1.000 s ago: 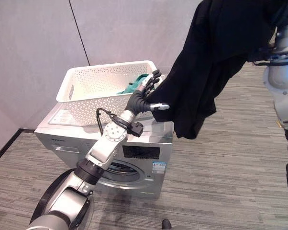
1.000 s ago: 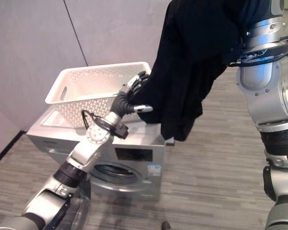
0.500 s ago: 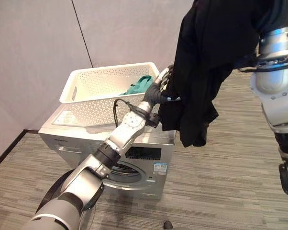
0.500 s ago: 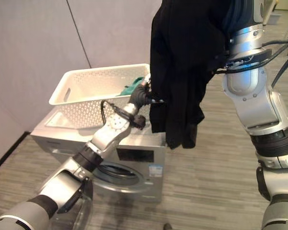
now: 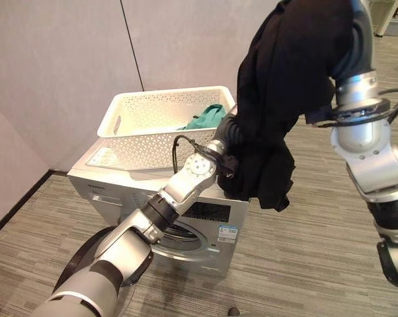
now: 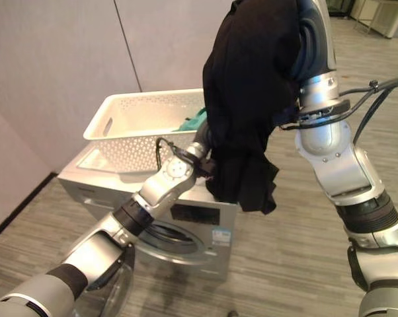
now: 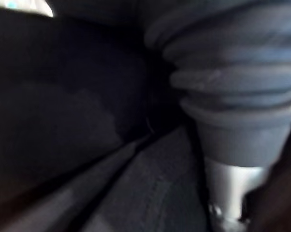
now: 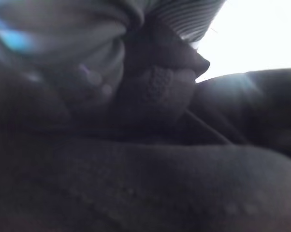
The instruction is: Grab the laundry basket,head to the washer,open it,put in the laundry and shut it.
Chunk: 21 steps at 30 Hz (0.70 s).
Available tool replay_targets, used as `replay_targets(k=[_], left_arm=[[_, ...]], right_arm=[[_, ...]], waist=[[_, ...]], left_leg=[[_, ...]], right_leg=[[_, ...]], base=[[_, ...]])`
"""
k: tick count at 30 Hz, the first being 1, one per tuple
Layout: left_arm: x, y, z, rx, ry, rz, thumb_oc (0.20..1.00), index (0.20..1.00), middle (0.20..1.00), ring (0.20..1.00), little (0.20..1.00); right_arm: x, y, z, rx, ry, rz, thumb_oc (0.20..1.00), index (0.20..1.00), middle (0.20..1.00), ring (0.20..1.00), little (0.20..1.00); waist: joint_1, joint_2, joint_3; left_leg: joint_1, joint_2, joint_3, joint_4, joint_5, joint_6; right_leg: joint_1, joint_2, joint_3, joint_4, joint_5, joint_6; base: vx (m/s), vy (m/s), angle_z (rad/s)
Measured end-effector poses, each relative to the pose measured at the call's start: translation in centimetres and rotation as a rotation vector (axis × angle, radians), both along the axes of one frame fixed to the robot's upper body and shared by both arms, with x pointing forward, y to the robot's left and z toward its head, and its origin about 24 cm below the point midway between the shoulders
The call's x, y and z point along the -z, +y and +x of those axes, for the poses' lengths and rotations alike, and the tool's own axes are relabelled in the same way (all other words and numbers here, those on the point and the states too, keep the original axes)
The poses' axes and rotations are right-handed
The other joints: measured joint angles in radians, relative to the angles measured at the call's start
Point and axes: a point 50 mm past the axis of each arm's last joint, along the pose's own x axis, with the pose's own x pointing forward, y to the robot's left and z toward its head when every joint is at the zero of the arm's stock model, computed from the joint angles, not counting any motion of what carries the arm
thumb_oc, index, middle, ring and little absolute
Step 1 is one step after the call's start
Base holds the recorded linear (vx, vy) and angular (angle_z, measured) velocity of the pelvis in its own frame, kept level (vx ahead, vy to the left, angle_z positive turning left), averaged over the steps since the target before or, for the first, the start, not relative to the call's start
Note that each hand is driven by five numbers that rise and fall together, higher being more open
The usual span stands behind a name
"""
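A large black garment (image 5: 285,86) hangs draped over my raised right arm (image 5: 361,125), whose hand reaches out of view at the top. The garment's lower end dangles just past the right top corner of the silver washer (image 5: 232,211). My left hand (image 5: 228,132) reaches across the washer's top into the garment, with only its dark ribbed cover (image 7: 232,72) showing. A white perforated laundry basket (image 5: 153,142) stands on the washer with a teal cloth (image 5: 209,117) inside. The washer's round door (image 6: 116,284) is swung open at the lower left.
Grey walls stand close behind and to the left of the washer. Striped grey floor (image 5: 305,264) spreads out in front and to the right. Furniture (image 6: 384,13) shows at the far upper right.
The camera has shifted. My left hand, earlier at the garment's edge, has pushed deeper into the black cloth. My right arm has brought the garment closer over the washer's corner.
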Motion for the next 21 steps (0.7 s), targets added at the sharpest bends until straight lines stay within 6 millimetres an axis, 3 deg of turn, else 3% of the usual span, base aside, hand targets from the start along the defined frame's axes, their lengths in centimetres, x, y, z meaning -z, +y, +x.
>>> replay_targets(k=[7,15,16,17,18,21], left_arm=[[-0.5,-1.1,0.0,0.020,0.020,-0.008,1.000,1.000,1.000,1.000,1.000],[-1.7,-1.3,-0.5,0.022,0.072,-0.124,1.000,1.000,1.000,1.000,1.000],[-1.7,-1.4,-0.6,0.022,0.075,-0.131,0.903,0.903,0.903,0.903,0.903],[-1.7,-1.4,-0.7,0.021,0.075,-0.140,0.429,0.429,0.429,0.429,0.429],[-1.7,-1.1,-0.7,0.012,0.077,-0.157,0.200,0.200,0.200,0.200,0.200],[-1.5,-0.7,-1.3,0.013,0.084,-0.209,0.200,0.200,0.200,0.200,0.200]], right_arm=[[0.8,1.0,0.4,-0.075,0.054,0.077,0.200,0.200,0.200,0.200,0.200],[3.5,4.7,1.4,-0.274,0.220,0.191,0.200,0.200,0.200,0.200,0.200],[3.5,4.8,1.4,-0.278,0.224,0.195,0.200,0.200,0.200,0.200,0.200],[3.5,4.8,1.4,-0.286,0.229,0.203,0.200,0.200,0.200,0.200,0.200],[3.6,4.8,1.4,-0.287,0.232,0.206,0.200,0.200,0.200,0.200,0.200],[4.0,4.7,1.3,-0.288,0.240,0.225,0.200,0.200,0.200,0.200,0.200]], waist=[[0.005,0.000,0.000],[0.009,-0.010,0.006],[0.009,-0.013,0.008],[0.007,-0.017,0.010],[0.009,-0.018,0.011],[0.004,-0.019,0.011]], left_leg=[[-0.002,0.000,-0.002,0.000,0.000,-0.001],[0.003,0.008,0.007,-0.001,0.000,-0.001],[0.003,0.008,0.007,-0.001,0.000,-0.001],[0.005,0.010,0.012,-0.003,0.000,-0.001],[0.013,0.012,0.028,-0.007,0.000,-0.001],[0.024,0.014,0.040,-0.019,0.000,-0.001]], right_leg=[[0.000,0.000,-0.006,0.000,-0.001,0.000],[-0.001,0.002,0.002,0.000,-0.001,0.001],[-0.001,0.002,0.002,0.000,0.000,0.001],[-0.002,0.003,0.005,0.000,0.000,0.000],[-0.003,0.005,0.016,0.000,0.001,0.000],[-0.003,0.007,0.027,0.000,0.001,0.000]], base=[[0.01,-0.001,0.04],[0.00,-0.001,-0.02],[0.02,0.004,-0.04],[0.03,0.007,-0.14],[0.02,0.006,-0.20],[0.01,0.001,-0.14]])
